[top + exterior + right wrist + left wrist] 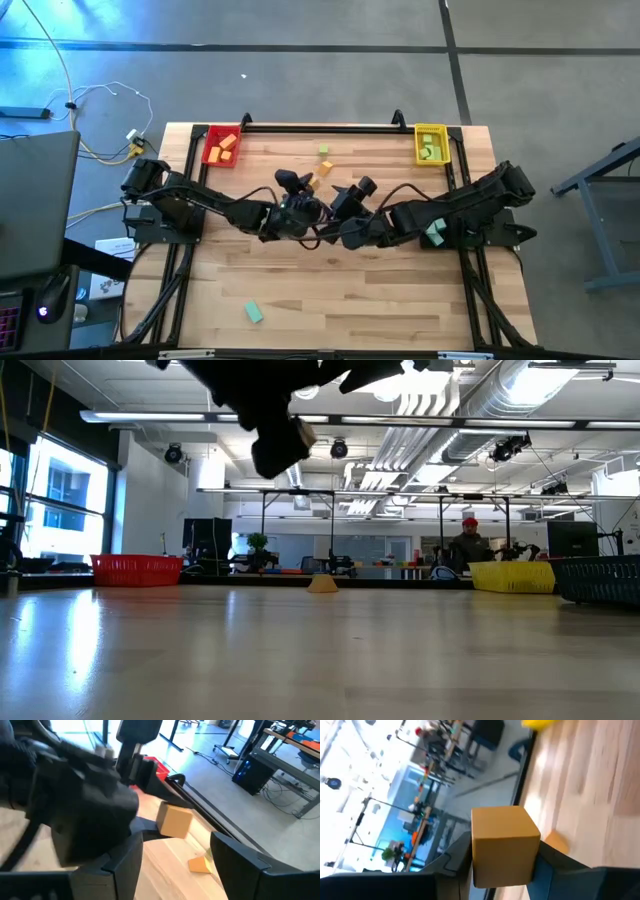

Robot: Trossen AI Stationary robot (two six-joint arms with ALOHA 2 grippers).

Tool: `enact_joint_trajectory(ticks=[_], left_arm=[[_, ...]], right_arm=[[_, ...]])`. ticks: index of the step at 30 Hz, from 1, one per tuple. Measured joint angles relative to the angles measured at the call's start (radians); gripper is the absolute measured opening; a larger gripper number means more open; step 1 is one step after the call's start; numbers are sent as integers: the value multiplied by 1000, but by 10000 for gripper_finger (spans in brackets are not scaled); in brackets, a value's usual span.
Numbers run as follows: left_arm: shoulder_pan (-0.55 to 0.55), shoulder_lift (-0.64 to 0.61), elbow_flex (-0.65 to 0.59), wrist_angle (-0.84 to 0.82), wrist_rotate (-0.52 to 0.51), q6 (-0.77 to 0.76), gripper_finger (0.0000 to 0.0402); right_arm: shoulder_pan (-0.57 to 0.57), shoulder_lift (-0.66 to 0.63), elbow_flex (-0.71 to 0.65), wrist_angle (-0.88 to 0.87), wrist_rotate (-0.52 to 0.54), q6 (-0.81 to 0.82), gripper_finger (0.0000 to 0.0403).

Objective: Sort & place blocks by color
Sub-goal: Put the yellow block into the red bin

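Observation:
My left gripper (303,188) hangs over the table's middle, shut on an orange cube (504,849), which also shows in the right wrist view (174,820). My right gripper (175,867) is open and empty, just right of it (355,190). On the table lie an orange block (325,168), a light green block (324,150) and a teal block (253,313) near the front edge. The low view shows an orange block (322,584) resting flat on the tabletop. The red tray (222,146) holds orange blocks; the yellow tray (430,143) holds green ones. My left gripper pinches the orange cube by two opposite side faces (476,851), one finger on each. The cube's front face and one more face stand free of the fingers (547,865). It is lifted clear, well above the tabletop, as the low view shows (300,432).
A black rail (320,127) runs along the far edge between the two trays. The two arms are close together at the table's middle. Something teal (433,233) shows by the right arm. Bare wood lies toward the near edge. A person (468,542) sits in the room beyond.

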Motion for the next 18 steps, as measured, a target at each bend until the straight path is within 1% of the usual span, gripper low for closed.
enact_joint_trajectory(ticks=[2, 6, 9, 12, 15, 18], left_arm=[[28, 0, 0, -80, 34, -57, 111], [99, 0, 0, -255, 122, -218, 111], [162, 0, 0, -368, 181, -334, 111], [225, 0, 0, -458, 245, -419, 111], [280, 0, 0, -532, 275, -481, 111], [329, 0, 0, -598, 281, -522, 111]], right_arm=[[-13, 0, 0, -14, 0, 0, 220], [-40, 0, 0, -46, -6, 2, 220], [-59, 0, 0, -57, -24, 3, 220], [-83, 0, 0, -59, -58, 4, 220], [-113, 0, 0, -62, -97, 5, 220], [-149, 0, 0, -62, -152, 4, 220]])
